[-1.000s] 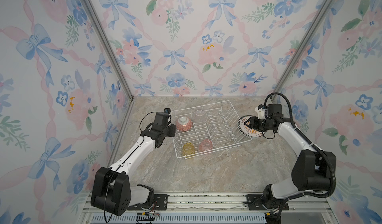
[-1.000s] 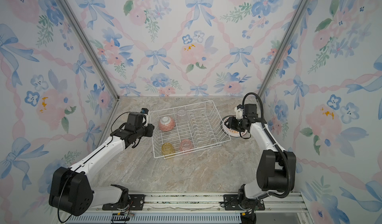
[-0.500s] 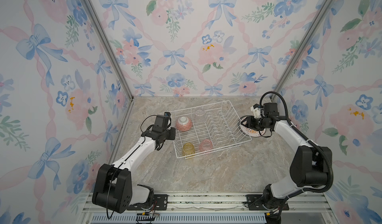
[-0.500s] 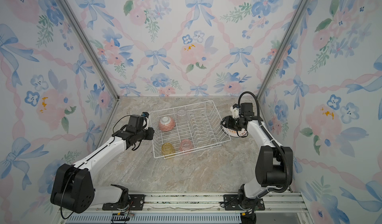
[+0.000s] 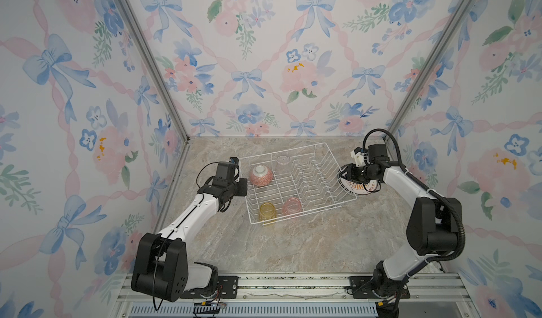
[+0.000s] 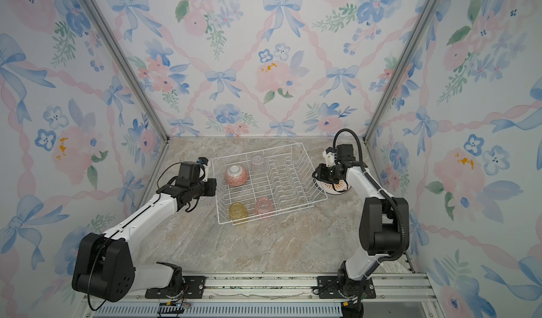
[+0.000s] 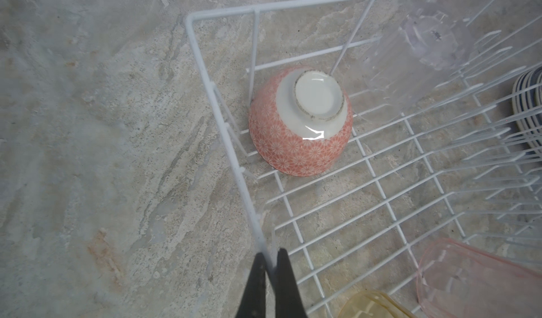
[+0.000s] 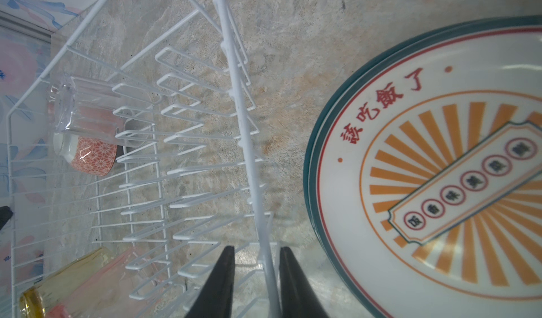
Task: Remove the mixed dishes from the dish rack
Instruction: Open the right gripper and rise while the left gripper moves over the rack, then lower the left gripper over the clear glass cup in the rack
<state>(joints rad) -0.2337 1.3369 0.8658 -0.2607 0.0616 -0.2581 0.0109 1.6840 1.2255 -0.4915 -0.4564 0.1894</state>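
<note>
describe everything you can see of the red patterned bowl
The bowl sits upside down on the wire floor of the dish rack, in its far left corner in both top views. Glossy, ceramic-looking; coral-red outside with white floral lattice, white base and foot ring up. A clear tumbler stands beside it.

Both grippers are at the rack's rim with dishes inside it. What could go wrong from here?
1. The left gripper pinches the dish rack's rim wire; the right gripper only straddles the opposite rim, jaws gapped: lifting now may tilt the rack.
2. The upside-down bowl, clear tumbler, yellow tumbler and pink tumbler sit loose inside and could slide.
3. The stacked plates lie just beside the right gripper; a shifted rack may knock them.
</note>
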